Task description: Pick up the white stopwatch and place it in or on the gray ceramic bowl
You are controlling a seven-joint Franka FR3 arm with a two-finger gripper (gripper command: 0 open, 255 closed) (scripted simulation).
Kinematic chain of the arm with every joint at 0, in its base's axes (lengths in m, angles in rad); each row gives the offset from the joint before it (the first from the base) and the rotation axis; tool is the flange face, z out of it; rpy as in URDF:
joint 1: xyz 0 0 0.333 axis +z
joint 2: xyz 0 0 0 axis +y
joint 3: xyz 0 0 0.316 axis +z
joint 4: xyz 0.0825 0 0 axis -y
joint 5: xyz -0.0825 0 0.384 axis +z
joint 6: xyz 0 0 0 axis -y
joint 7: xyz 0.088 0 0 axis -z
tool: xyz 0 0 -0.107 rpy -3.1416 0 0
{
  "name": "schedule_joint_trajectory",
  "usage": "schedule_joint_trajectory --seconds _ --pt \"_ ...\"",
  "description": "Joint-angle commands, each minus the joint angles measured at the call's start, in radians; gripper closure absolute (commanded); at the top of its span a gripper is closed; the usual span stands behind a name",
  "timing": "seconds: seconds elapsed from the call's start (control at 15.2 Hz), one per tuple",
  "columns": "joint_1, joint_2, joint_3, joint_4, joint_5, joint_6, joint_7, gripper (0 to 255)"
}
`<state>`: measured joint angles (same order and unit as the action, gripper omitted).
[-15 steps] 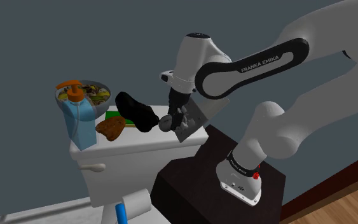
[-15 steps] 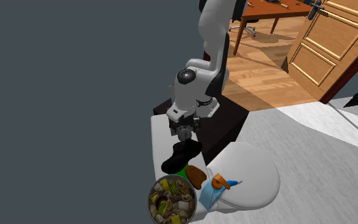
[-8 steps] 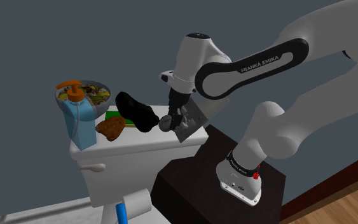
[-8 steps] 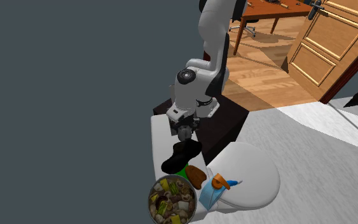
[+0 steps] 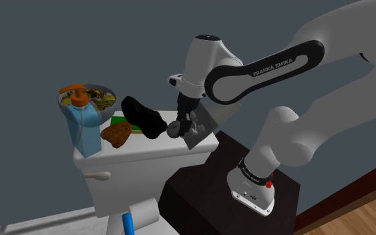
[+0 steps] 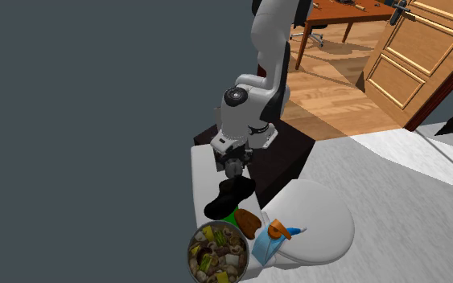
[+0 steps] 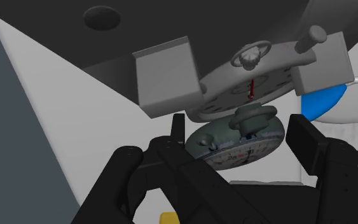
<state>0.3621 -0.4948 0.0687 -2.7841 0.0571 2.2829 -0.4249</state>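
The stopwatch (image 7: pixel 234 141) is a round grey-green disc with a knob on top and a pale dial. It lies at the end of the white toilet tank lid (image 5: pixel 146 152) nearest the stand. My black gripper (image 7: pixel 238 143) points down at it and is shut on the stopwatch, one finger against each side. In the shoulder view the gripper (image 5: pixel 181 127) holds the small round stopwatch (image 5: pixel 173 130) just beside a black shoe. The grey bowl (image 5: pixel 93 95), full of mixed food, stands at the far end of the lid; the bowl (image 6: pixel 216 253) is nearest the camera in the second exterior view.
Between stopwatch and bowl lie a black shoe (image 5: pixel 143 117), a brown object (image 5: pixel 116 133) and a green item (image 5: pixel 123 122). A blue soap dispenser (image 5: pixel 79 123) with an orange pump stands by the bowl. A grey wall runs behind the tank. The dark stand (image 5: pixel 206 180) is close beside it.
The fingers have closed onto the stopwatch. The arm and everything on the lid stay where they were.
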Motion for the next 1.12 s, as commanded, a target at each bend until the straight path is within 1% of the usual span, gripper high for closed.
schedule_joint_trajectory --seconds 0.0,1.06 --pt "0.000 -0.010 -0.001 0.007 -0.001 -0.017 0.000 255" --pt "-0.002 -0.126 -0.009 0.152 -0.007 -0.279 0.003 255"
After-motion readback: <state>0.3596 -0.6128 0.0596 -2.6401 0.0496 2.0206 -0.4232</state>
